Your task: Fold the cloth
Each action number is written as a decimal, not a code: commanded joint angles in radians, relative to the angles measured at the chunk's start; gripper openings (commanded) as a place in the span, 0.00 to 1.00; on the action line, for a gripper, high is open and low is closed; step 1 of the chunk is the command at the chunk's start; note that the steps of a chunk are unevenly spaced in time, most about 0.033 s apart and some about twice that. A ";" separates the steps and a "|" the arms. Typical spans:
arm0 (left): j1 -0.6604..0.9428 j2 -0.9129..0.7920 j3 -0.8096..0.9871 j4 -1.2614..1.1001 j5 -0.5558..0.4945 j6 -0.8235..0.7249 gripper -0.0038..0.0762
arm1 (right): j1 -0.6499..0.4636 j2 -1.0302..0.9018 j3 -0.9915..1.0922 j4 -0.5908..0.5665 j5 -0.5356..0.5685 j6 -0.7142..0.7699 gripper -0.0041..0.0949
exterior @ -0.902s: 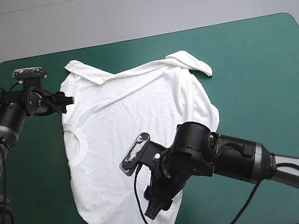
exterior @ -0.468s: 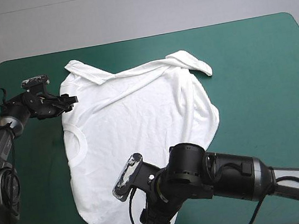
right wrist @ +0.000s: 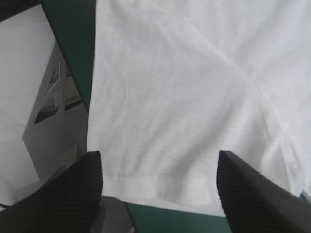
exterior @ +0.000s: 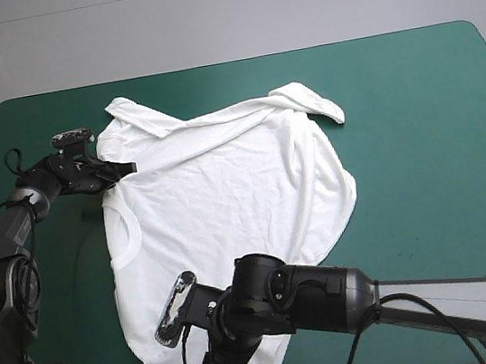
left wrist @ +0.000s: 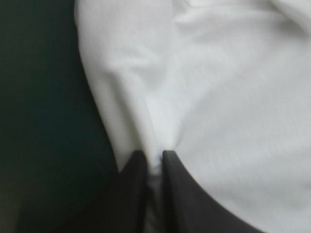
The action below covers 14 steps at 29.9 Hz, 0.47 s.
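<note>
Left jaws pinch the T-shirt (exterior: pixel 224 176) edge; right jaws gape over hem.

Our left arm (exterior: pixel 37 181) and right arm (exterior: pixel 314 290): glossy black cylinders on grey tubes, broad black fin-shaped fingers (right wrist: pixel 63 196), finely ribbed.

The T-shirt (exterior: pixel 226 194) is plain white all over, seams included, with soft grey shadows in its creases. Around the T-shirt, the table cover (exterior: pixel 426 118) is an even teal-green. The left gripper (left wrist: pixel 154 160), at the T-shirt's shoulder edge, is smooth black. The right gripper (right wrist: pixel 158 156), at the T-shirt's hem, is black with fine ribbed lines.
</note>
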 commanded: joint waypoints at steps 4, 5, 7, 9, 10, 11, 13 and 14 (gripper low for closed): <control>0.002 -0.045 -0.032 -0.014 -0.059 0.015 0.07 | 0.010 0.032 -0.034 0.015 -0.125 -0.084 0.67; 0.002 -0.047 -0.041 -0.014 -0.059 0.015 0.07 | 0.010 0.042 -0.034 0.015 -0.136 -0.090 0.67; 0.002 -0.056 -0.060 -0.014 -0.053 0.020 0.07 | 0.012 0.071 -0.034 0.021 -0.161 -0.114 0.67; 0.002 -0.061 -0.076 -0.014 -0.051 0.027 0.07 | 0.019 0.091 -0.034 0.032 -0.184 -0.137 0.67; 0.002 -0.061 -0.086 -0.014 -0.046 0.033 0.07 | 0.022 0.104 -0.034 0.032 -0.192 -0.144 0.67; 0.002 -0.061 -0.093 -0.014 -0.038 0.035 0.07 | 0.032 0.111 -0.034 0.032 -0.199 -0.154 0.67; 0.002 -0.061 -0.098 -0.014 -0.038 0.037 0.07 | 0.048 0.131 -0.034 0.032 -0.211 -0.161 0.67; 0.002 -0.061 -0.100 -0.014 -0.038 0.037 0.07 | 0.054 0.140 -0.034 0.029 -0.215 -0.161 0.67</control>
